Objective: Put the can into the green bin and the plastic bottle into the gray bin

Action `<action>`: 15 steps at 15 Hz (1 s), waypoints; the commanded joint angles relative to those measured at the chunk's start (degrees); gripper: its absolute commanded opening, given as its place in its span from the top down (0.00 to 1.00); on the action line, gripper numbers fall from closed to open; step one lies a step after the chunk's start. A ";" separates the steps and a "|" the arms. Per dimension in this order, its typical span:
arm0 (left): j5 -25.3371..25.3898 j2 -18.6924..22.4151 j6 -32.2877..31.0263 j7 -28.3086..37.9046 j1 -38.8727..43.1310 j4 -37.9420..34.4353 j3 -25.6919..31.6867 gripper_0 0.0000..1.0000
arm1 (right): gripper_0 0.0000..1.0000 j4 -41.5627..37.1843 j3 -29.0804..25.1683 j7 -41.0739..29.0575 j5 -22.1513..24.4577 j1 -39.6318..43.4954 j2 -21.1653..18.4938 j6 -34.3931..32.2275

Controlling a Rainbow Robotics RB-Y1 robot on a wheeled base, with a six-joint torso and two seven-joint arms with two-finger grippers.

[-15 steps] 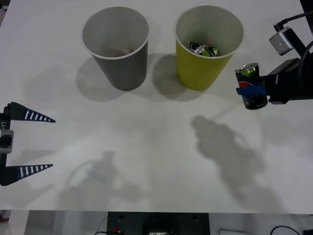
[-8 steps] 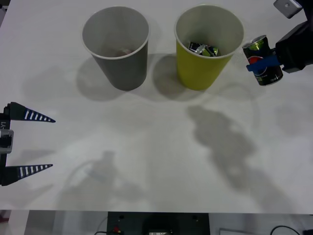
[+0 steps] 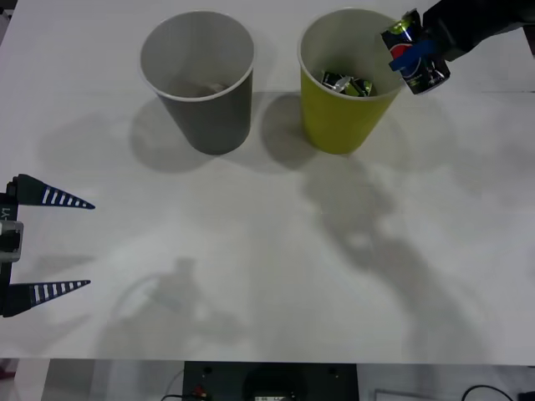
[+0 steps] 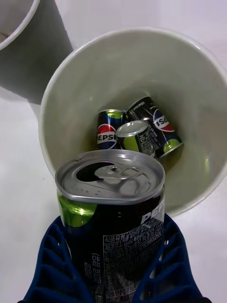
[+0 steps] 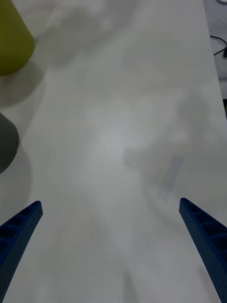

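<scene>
Now right gripper (image 3: pixel 415 52) clamps can (image 3: pixel 412 52) over green bin (image 3: pixel 347 117) on white table (image 3: pixel 267 276); left gripper (image 3: pixel 58 244) wide open.

I see a white table (image 3: pixel 251 251) carrying soft shadows under overhead light. Beyond its near edge lies a dark floor with cables (image 3: pixel 493 391) and equipment.

Can held over the green bin's rim

I see the right gripper (image 4: pixel 113 279) with its blue ribbed fingers (image 4: pixel 47 265) clasped around the can (image 4: pixel 113 222), silver top and open tab facing me. Just past it the green bin (image 4: pixel 61 90) gapes, three more cans (image 4: pixel 137 130) lying inside. The gray bin (image 4: pixel 33 52) stands close beside it on the white worktop (image 4: pixel 19 189).
</scene>
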 commanded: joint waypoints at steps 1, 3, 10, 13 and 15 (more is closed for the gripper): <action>0.00 0.00 0.00 0.00 0.00 0.00 0.00 0.00 | 1.00 9.81 2.70 0.80 2.96 -6.59 5.67 0.11; 0.00 0.00 0.00 0.00 0.00 0.00 0.00 0.00 | 1.00 16.32 3.22 1.94 7.79 -10.20 10.41 0.28; 0.00 0.00 0.00 0.00 0.00 0.00 0.00 0.00 | 0.53 22.12 5.95 5.55 14.38 -13.63 15.60 2.39; 0.00 0.00 0.00 0.00 0.00 0.00 0.00 0.00 | 0.00 22.12 5.95 7.65 14.21 -13.54 15.34 2.39; 0.00 0.00 0.00 0.00 0.00 0.00 0.00 0.00 | 0.00 22.12 5.86 8.18 13.50 -13.63 14.90 2.39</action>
